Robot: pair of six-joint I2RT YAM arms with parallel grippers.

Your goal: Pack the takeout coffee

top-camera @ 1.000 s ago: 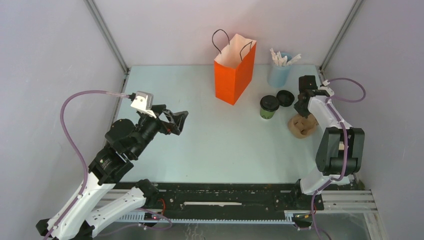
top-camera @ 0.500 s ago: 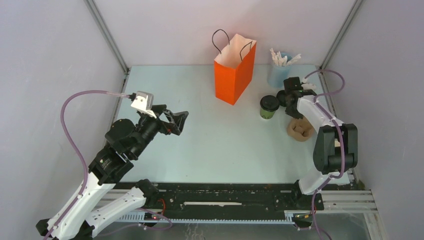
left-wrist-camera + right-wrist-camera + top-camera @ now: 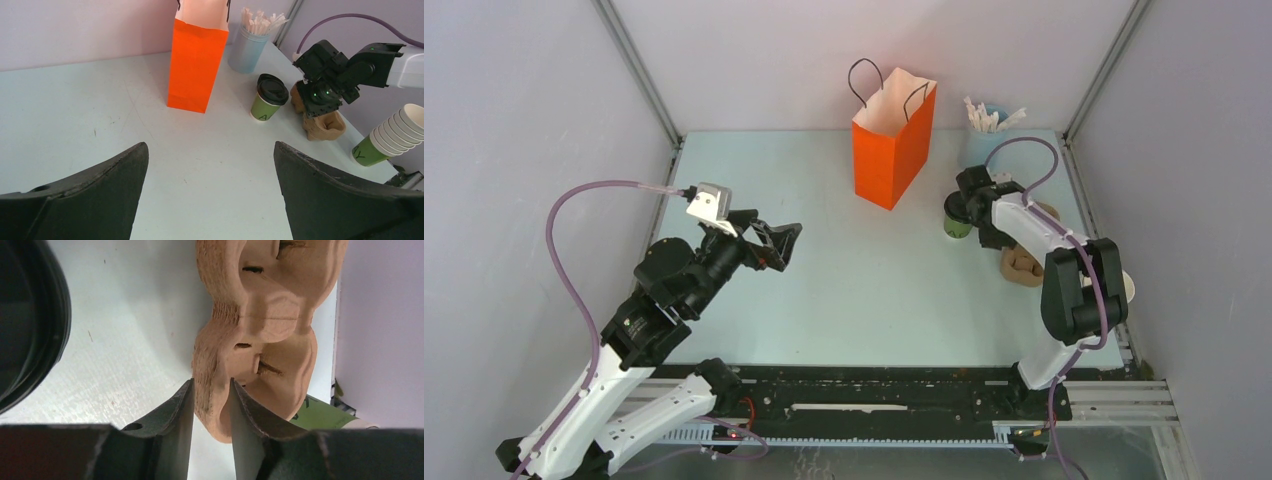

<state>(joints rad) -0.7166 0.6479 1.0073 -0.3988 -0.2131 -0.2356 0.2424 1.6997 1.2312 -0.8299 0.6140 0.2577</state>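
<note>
- You are holding the left tool (image 3: 786, 246) up over the left half of the worktop (image 3: 90, 100), with its jaws spread wide and gripping nothing.
- You are holding the right tool (image 3: 211, 387) pointed down at the brown pulp cup carrier (image 3: 325, 127) on the right side. Its fingers are sitting close together with the carrier's rim lying in the narrow gap. I cannot tell whether they are pinching the rim or standing just free of it.
- The takeout coffee (image 3: 269, 99) is standing upright on the worktop with its black lid on. It is sitting outside the orange bag (image 3: 197, 65), to that bag's right and apart from it, just beside the carrier and the right tool.
- The bag is standing open-topped towards the back of the worktop.
- A pale blue cup of white sticks (image 3: 247, 42) is standing behind the coffee, and a stack of lidless green cups (image 3: 390, 137) is standing upright at the right edge.
</note>
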